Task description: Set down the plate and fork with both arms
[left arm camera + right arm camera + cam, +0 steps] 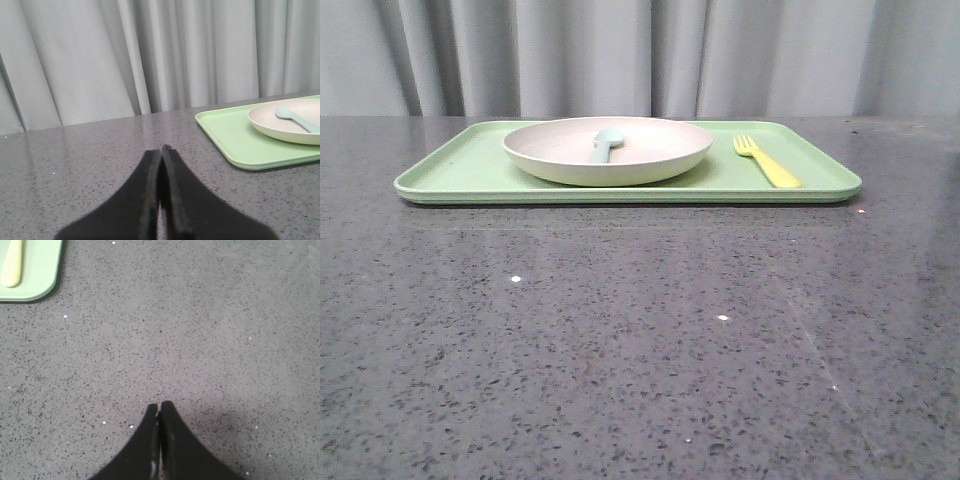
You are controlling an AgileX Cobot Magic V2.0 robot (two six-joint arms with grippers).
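Note:
The cream-white plate (608,150) rests on the light-green tray (460,170) at the back of the table, and shows again in the left wrist view as the plate (272,125). The yellow fork (767,160) lies on the tray to the right of the plate, tines pointing away; only its handle end (12,265) shows in the right wrist view. My left gripper (161,149) is shut with nothing in it, over bare table well short of the tray. My right gripper (159,405) is shut and empty, above the table away from the fork. Neither gripper appears in the front view.
A pale blue-green spoon (605,145) lies in the plate. The grey speckled tabletop (640,340) stretches in front of the tray. A grey curtain (640,55) hangs behind the table.

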